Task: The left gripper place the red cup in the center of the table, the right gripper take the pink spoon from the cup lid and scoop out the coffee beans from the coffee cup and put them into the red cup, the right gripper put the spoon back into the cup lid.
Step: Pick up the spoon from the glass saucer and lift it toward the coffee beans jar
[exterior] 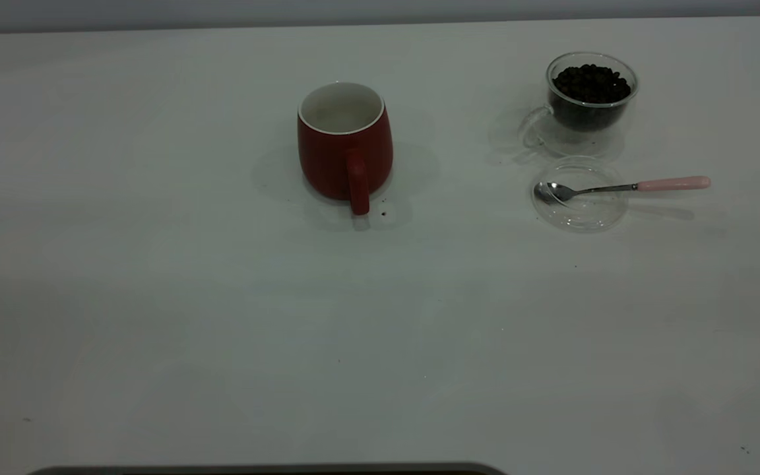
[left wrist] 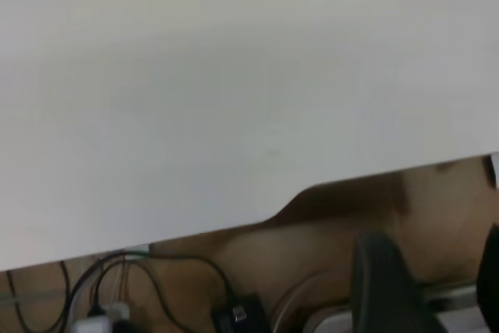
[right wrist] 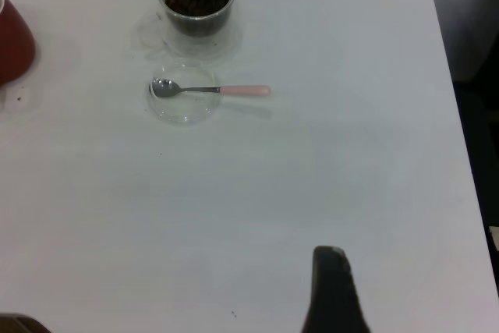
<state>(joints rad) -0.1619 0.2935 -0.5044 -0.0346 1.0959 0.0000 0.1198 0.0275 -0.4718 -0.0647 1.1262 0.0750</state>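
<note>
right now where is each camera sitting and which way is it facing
Exterior: outside the rig, looking down on the table, red cup, coffee cup, pink spoon on cup lid; no arm shows.
Left wrist: off the table's edge, facing its underside and cables; a dark finger shows.
Right wrist: above the table's right side, facing cups; one finger shows.
Exterior and right wrist share cups, spoon, lid.

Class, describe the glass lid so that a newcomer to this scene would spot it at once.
Start at the red cup in the middle of the table, then look toward the right arm's side to the glass cup of coffee beans. The lid lies just in front of it, nearer the camera: flat, clear, round, with the spoon resting on it.
</note>
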